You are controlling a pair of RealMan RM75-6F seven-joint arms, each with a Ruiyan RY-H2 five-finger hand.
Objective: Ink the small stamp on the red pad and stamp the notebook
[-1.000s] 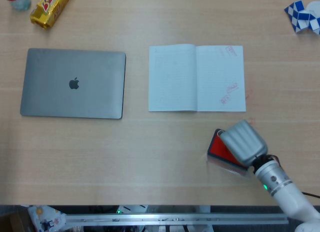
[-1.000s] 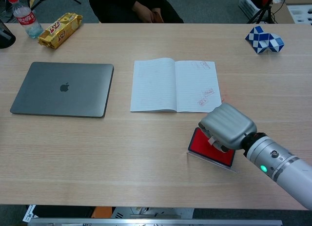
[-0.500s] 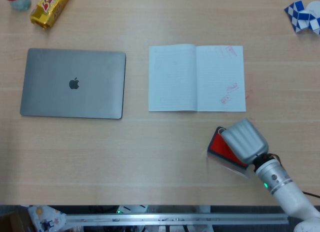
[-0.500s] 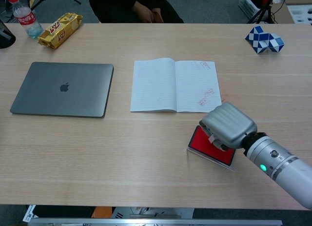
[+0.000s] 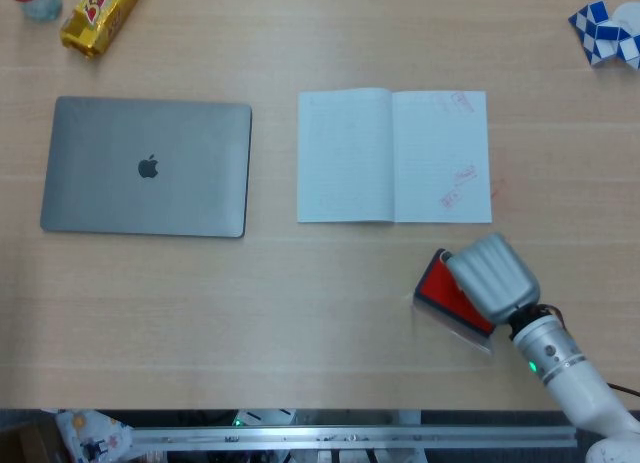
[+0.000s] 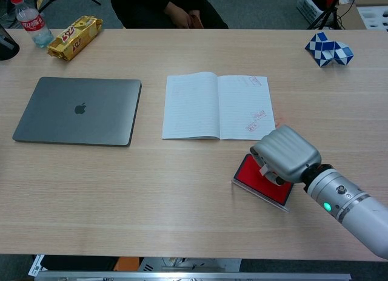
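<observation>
- A light wood table (image 5: pixel 300 313).
- On it: a shut gray laptop (image 5: pixel 146 166), an open notebook (image 5: pixel 392 156), a red pad (image 5: pixel 445 293), a gold snack pack (image 5: pixel 98 13), a bottle (image 6: pixel 31 23), a blue and white puzzle toy (image 5: pixel 606 32).

- I can make out the apple logo at the middle of the closed grey laptop (image 5: pixel 146 166) lid, plain in both views.
- The open notebook (image 6: pixel 218 106) carries red stamp marks on its right page, one near the top and a pair lower down; I cannot read any characters in them.
- The yellow snack packet (image 6: pixel 74 37) at the far left of the bench has red lettering, too small for me to read.
- The bottle (image 6: pixel 31 23) beside it has a red label, also illegible.
</observation>
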